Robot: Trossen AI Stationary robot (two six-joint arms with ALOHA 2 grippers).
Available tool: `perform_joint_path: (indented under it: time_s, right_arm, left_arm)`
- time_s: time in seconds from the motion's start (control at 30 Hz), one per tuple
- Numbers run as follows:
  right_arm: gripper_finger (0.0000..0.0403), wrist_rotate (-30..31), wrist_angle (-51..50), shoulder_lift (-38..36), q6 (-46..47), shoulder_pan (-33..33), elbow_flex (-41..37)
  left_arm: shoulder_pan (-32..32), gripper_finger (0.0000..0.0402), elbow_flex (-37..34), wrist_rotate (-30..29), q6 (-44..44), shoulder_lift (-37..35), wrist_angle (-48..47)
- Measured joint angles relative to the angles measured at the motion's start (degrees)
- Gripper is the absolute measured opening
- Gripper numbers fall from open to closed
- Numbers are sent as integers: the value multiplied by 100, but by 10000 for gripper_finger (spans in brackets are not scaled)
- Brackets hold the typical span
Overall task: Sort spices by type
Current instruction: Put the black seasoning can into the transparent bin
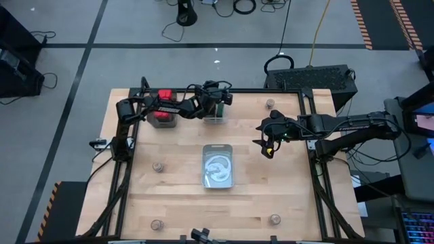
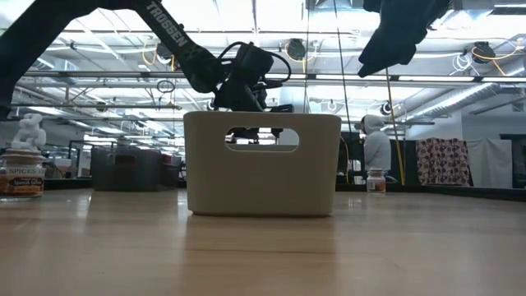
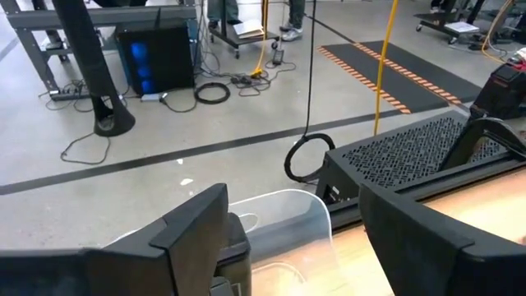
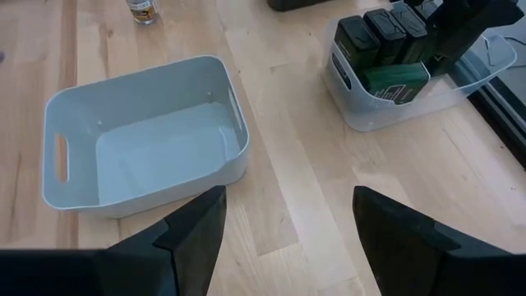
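Reading "TROSSEN" on arm (image 2: 164, 25), "SPICES" jar (image 2: 20, 174)

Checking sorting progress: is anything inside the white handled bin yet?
No: in the right wrist view the white handled bin shows only its bare floor.

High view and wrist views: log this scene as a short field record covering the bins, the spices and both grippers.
left gripper: fingers open, over the clear bin
right gripper: fingers open, empty, above the table beside the pale bin
clear bin: holds dark green boxes
pale bin: empty
red boxes: grouped near the left arm
round jars: four, scattered loose on the table
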Motion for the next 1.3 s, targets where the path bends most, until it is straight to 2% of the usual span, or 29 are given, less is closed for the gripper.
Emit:
perform_joint_path:
  time_s: [0.13,0.27,0.43,0.57,0.7,0.77,0.93,1.03,1.13,1.3]
  right_arm:
    - [247,0,-7,0,73,0,0]
    - [247,2,-9,0,228,0,0]
    - [247,2,-15,1,230,0,0]
    - [247,2,-59,0,221,0,0]
    - [247,4,-55,1,159,-15,0]
    - [247,6,3,2,125,-24,0]
    - [247,7,522,91,14,-157,0]
    - [247,3,642,192,-54,-255,0]
    - [247,7,704,282,-69,-334,0]
    - [247,1,815,415,-53,-418,0]
  left_arm:
    - [-1,280,-2,113,249,0,10]
    - [-75,281,-7,113,918,-108,26]
    - [-243,281,-9,271,1974,-580,-82]
    - [-286,270,-9,1687,2911,-1200,-771]
    - [-63,248,0,3231,3279,-1888,-2042]
    - [119,240,0,3670,3267,-2157,-2680]
    - [312,233,-1,4078,3142,-2498,-3880]
    - [334,232,-2,4438,2595,-2503,-3978]
    - [329,232,-2,4412,1572,-2423,-3811]
    - [294,232,6,4332,1031,-2224,-3591]
